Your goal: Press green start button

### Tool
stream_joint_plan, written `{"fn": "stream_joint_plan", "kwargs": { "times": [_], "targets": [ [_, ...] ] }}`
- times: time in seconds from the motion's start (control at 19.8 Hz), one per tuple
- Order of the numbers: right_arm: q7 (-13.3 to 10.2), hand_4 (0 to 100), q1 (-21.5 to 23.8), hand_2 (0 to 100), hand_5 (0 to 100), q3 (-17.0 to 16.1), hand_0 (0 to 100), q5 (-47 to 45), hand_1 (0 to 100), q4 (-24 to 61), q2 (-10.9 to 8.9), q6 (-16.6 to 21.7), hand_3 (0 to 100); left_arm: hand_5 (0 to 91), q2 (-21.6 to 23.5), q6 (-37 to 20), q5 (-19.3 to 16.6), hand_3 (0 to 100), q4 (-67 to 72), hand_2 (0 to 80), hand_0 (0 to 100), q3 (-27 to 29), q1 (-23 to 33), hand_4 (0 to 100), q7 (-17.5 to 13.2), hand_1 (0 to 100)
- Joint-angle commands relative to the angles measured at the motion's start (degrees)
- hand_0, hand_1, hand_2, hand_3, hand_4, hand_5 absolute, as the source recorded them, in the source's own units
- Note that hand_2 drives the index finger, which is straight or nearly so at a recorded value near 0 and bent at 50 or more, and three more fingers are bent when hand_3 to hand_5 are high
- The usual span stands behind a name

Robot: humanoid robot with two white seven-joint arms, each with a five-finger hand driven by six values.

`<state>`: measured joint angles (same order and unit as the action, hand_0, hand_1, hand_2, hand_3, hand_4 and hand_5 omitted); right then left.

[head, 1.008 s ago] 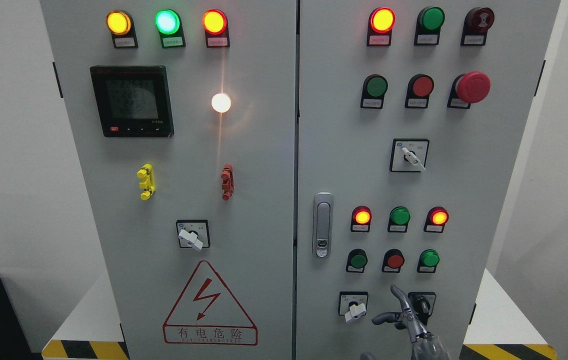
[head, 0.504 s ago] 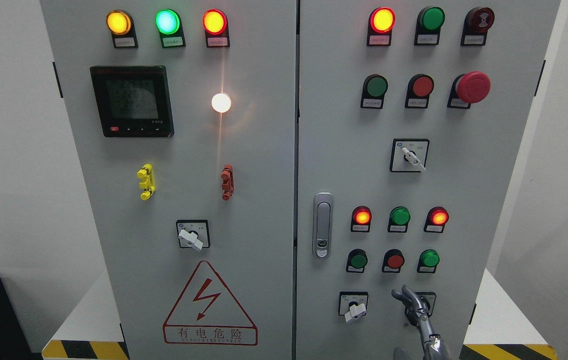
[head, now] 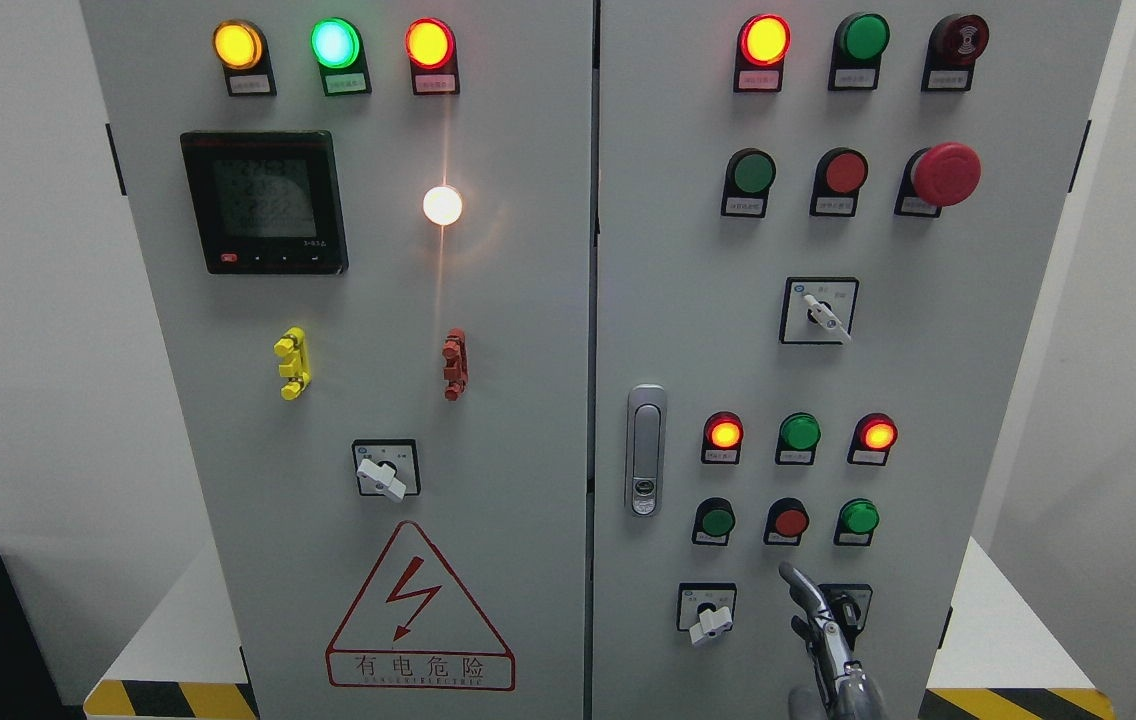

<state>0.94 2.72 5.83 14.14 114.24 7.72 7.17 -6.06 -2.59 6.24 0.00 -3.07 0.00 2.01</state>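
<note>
One robot hand (head: 826, 640) before selector switch (head: 843, 607), below buttons (head: 789, 521)

At lower right of the frame, the right robot hand (head: 823, 640) rises in front of the cabinet door (head: 928, 400), one finger (head: 796, 582) pointing up just below the red button (head: 789, 521). Bare panel lies between that fingertip and the bottom button row. A selector knob (head: 710, 622) juts out just left of the robot hand; another switch plate (head: 846, 603) sits partly behind it. The door handle (head: 644, 450) protrudes further left, well apart.
</note>
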Motion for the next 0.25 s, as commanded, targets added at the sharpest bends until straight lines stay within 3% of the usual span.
{"fn": "stream_joint_plan", "kwargs": {
  "times": [0.0, 0.2],
  "targets": [
    [0.1, 0, 0.0, 0, 0, 0.9, 0, -0.8, 0, 1.9, 0.02, -0.1, 1, 0.0, 0.0, 0.0, 0.0, 0, -1.6, 0.0, 12, 0.0, -1.3, 0, 0.0, 56],
    [0.1, 0, 0.0, 0, 0, 0.9, 0, -0.8, 0, 2.0, 0.02, -0.1, 0, 0.0, 0.0, 0.0, 0.0, 0, -1.6, 0.0, 12, 0.0, -1.3, 0, 0.0, 56]
  ]
}}
